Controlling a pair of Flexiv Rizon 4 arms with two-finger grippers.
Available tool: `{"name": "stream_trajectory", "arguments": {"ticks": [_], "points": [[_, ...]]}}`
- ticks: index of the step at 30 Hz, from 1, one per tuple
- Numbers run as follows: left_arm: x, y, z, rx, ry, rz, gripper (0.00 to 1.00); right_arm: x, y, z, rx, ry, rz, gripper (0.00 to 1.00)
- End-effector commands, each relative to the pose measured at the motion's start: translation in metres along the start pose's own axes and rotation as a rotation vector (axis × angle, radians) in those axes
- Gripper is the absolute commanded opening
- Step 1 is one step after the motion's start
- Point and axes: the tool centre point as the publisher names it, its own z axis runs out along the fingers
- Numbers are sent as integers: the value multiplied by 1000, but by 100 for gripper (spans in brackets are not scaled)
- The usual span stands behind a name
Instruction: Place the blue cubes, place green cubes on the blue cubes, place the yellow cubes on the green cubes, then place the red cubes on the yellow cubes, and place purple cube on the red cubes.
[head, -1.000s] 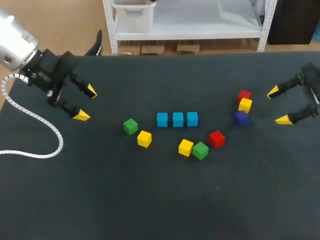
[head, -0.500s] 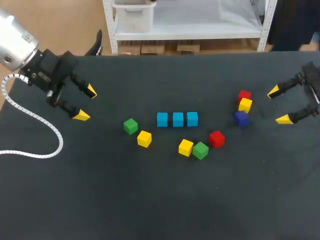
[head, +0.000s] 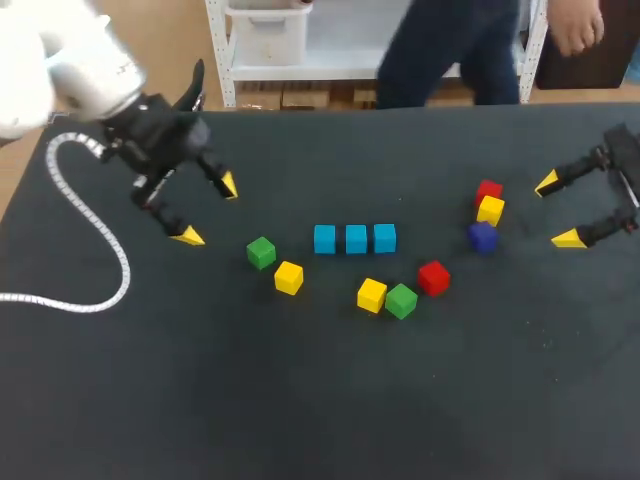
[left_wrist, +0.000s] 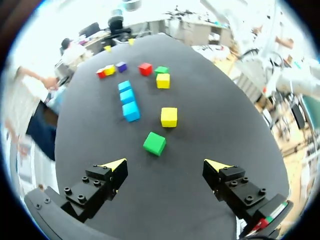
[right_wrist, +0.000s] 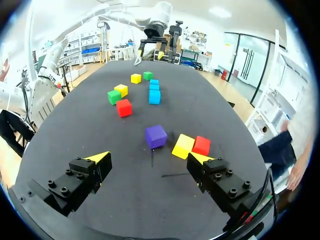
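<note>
"How does the left claw (head: 208, 211) stand?"

"Spread wide, nothing between its yellow tips; it hangs over the dark table (head: 300, 420); a green cube (head: 261, 252) lies just ahead of it, and a yellow cube (head: 289, 277) just beyond that."

"And the blue cubes (head: 356, 239)?"

"Three in a close row, further ahead of the left claw, past the green cube; they sit flat on the table."

"The right claw (head: 557, 211)?"

"Also wide, holding nothing; the purple cube (head: 483, 236) sits near, ahead of the gap between its fingers; a second yellow cube (head: 490, 210) and a red cube (head: 488, 190) touch each other just beside the purple cube, ahead of one fingertip."

"The rest?"

"Well ahead of the right claw, beyond the purple cube: a second red cube (head: 433, 277), then a second green cube (head: 401, 300) touching a third yellow cube (head: 371, 295); each lies singly on the table."
</note>
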Motion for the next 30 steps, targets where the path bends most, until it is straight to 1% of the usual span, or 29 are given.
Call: {"name": "stream_trajectory", "arguments": {"ticks": [1,4,8,11,16,24,30], "points": [[-8,13,11,142,57,52,100,0,-1,0,-1,-3,-1,100],[-11,12,19,168,80,68,100,0,-1,0,-1,-3,-1,100],[-11,12,28,174,88,64,100,0,-1,0,-1,-3,-1,100],[-13,11,35,182,110,80,100,0,-1,0,-1,-3,-1,100],[-15,10,45,192,121,128,100,0,-1,0,-1,-3,-1,100],[-13,15,56,204,142,214,100,0,-1,0,-1,-3,-1,100],[-10,18,59,202,163,264,100,0,-1,0,-1,-3,-1,100]]}}
